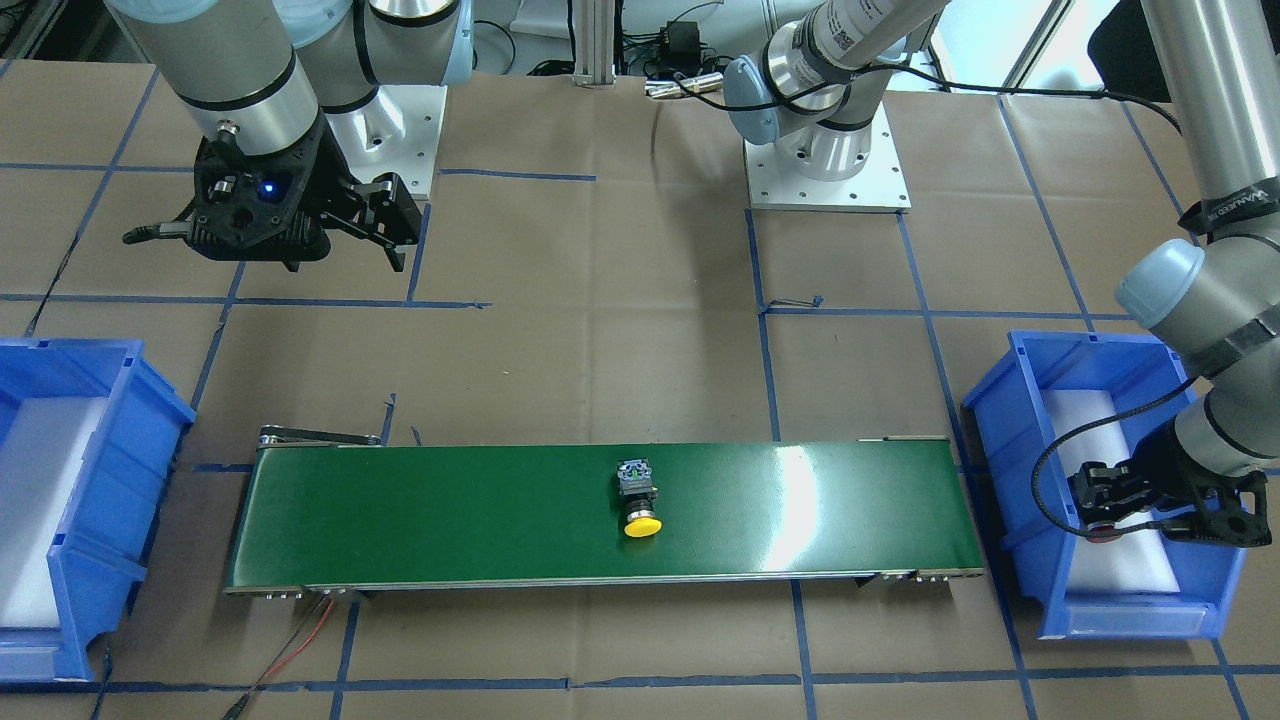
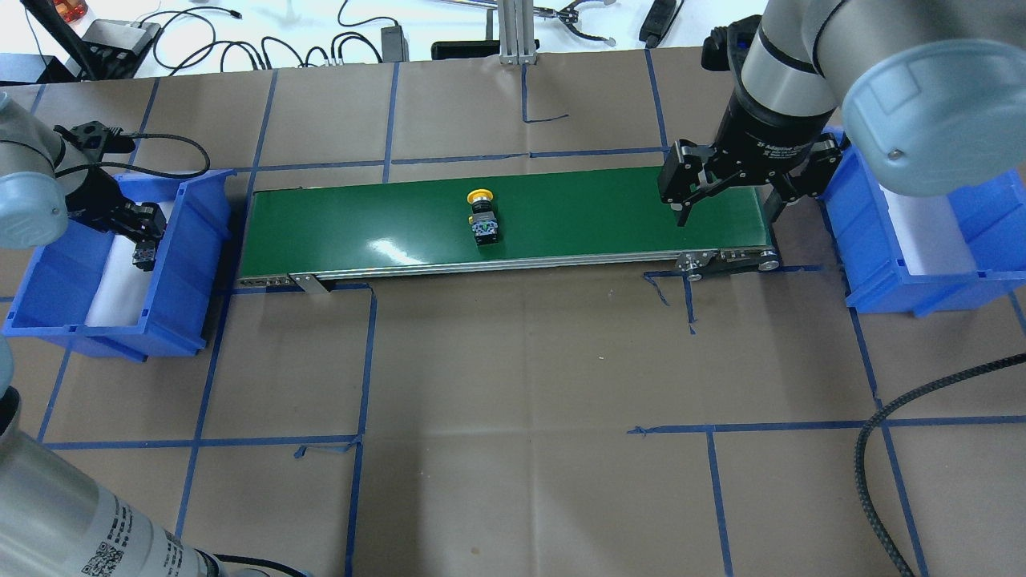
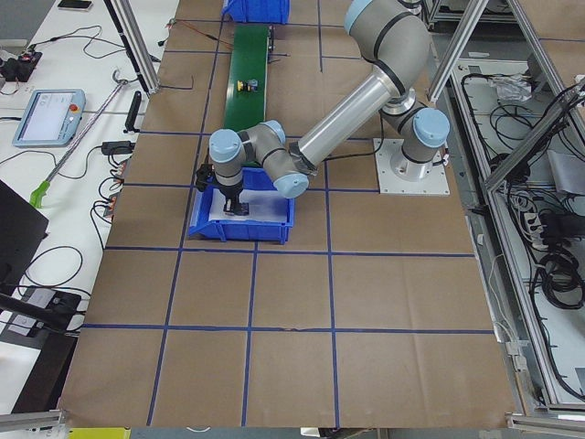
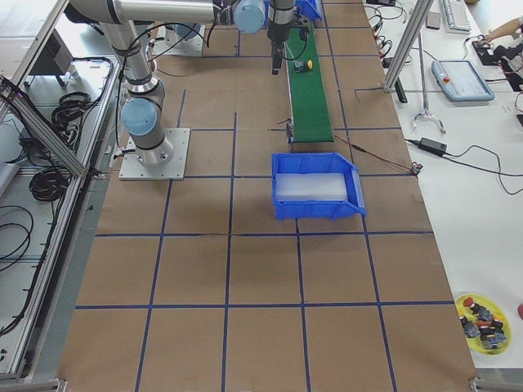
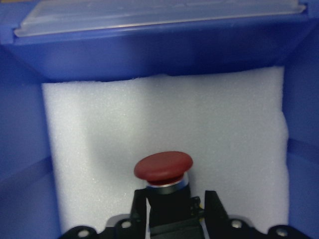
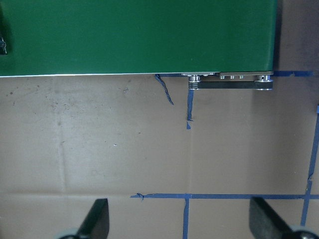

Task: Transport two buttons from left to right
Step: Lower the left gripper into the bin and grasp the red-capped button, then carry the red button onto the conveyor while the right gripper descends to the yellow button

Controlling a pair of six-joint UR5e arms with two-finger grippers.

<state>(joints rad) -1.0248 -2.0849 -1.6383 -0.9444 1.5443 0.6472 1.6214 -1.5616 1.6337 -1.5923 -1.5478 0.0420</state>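
Observation:
The yellow-capped button lies on its side mid-belt on the green conveyor, with no gripper near it; it also shows in the front view as the yellow button. My left gripper is down inside the left blue bin, closing on the black body of the red-capped button over white foam. My right gripper hovers beside the conveyor's right end, open wide and empty; its fingers frame bare cardboard.
The right blue bin, lined with white foam, stands just beyond the conveyor's right end. Blue tape lines cross the brown cardboard tabletop. A black cable loops at the near right. Cables and tools lie along the far table edge.

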